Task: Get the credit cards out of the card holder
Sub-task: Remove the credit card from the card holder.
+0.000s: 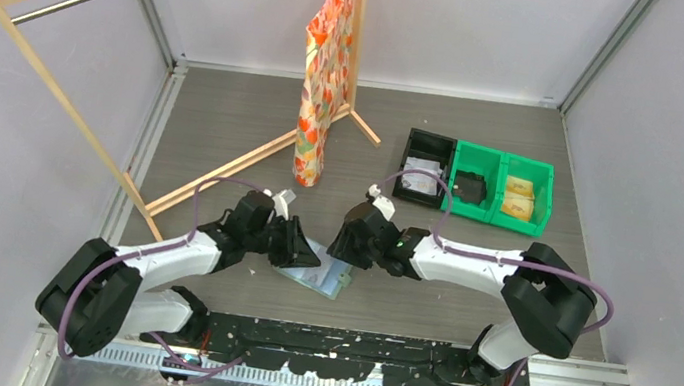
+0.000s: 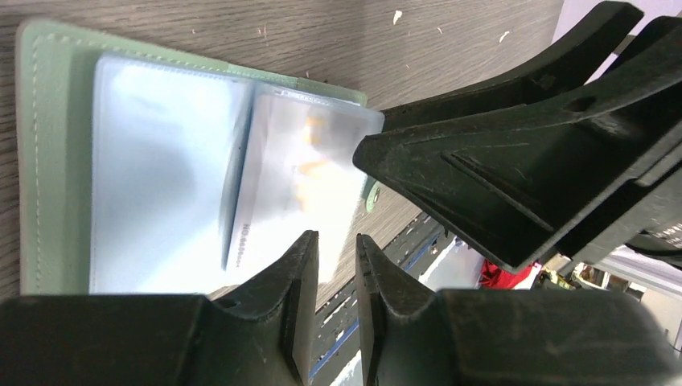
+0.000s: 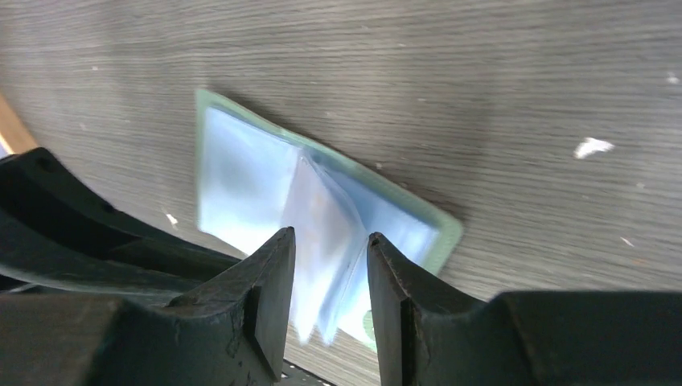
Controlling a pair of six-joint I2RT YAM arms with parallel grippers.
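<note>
The sage-green card holder [image 1: 319, 273] lies open on the table between my two grippers. In the left wrist view the card holder [image 2: 48, 161] shows its pale blue-grey clear sleeves, and one raised sleeve [image 2: 297, 177] has a card with orange marks inside. My left gripper [image 2: 336, 237] is just over its near edge, jaws a little apart and empty. In the right wrist view the card holder [image 3: 241, 177] has sleeves standing up from the middle. My right gripper [image 3: 330, 233] is open with those sleeves in line with its gap, not clamped. Its fingers [image 2: 499, 169] reach in from the right.
A black bin [image 1: 426, 164] and green bins [image 1: 501, 185] stand at the back right. A wooden clothes rack [image 1: 78, 105] with an orange patterned cloth [image 1: 323, 69] stands at the back left. A black rail [image 1: 346, 350] runs along the near table edge.
</note>
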